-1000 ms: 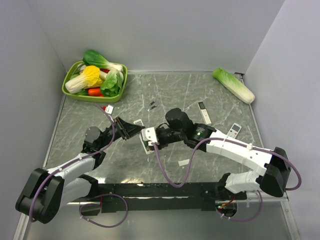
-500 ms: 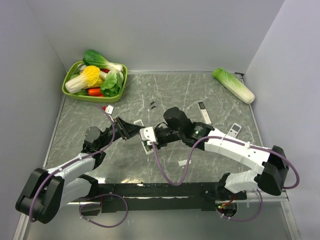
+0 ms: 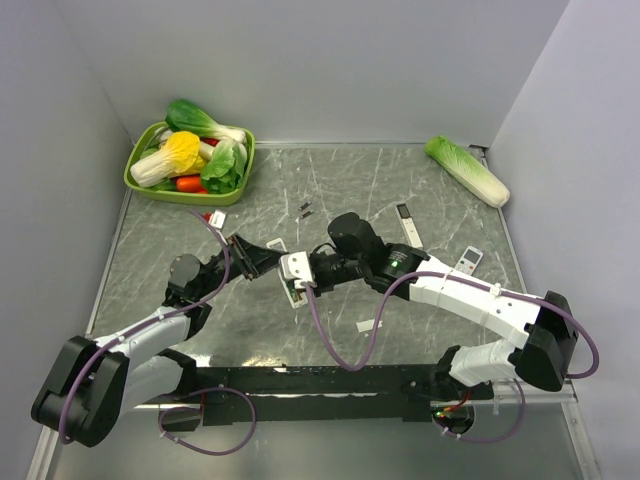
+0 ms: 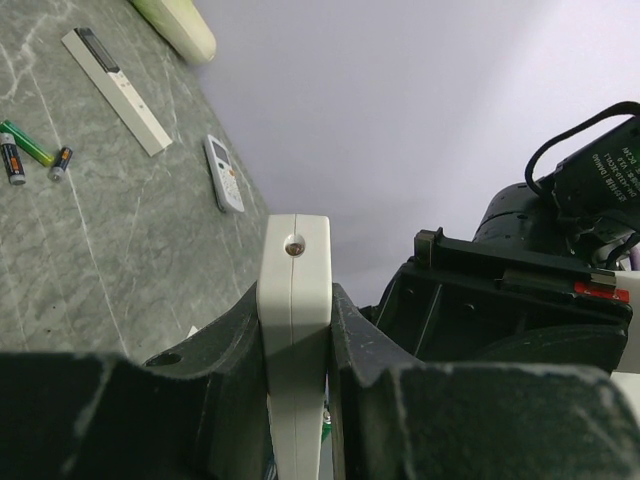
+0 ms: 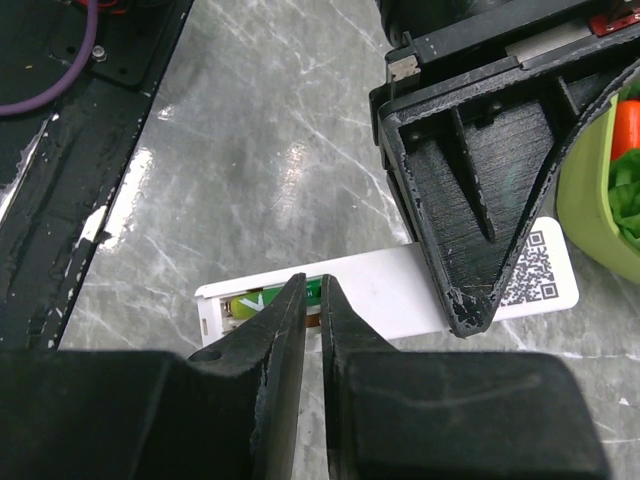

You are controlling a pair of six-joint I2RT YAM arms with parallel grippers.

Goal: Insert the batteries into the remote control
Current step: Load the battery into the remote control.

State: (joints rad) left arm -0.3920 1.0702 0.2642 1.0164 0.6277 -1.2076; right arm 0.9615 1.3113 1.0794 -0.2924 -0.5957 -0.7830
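The slim white remote is clamped edgewise in the left pincer, over the tabletop. A green battery is seen in its recess, straddled by the almost-closed right pincer; whether it is gripped cannot be told.

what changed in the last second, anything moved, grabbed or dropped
The right end effector closed almost fully above the open battery recess of the remote control. Nothing was visibly taken hold of or let go. Unchanged: the left end effector clamped on the remote control, the vegetable basket, and the cabbage.
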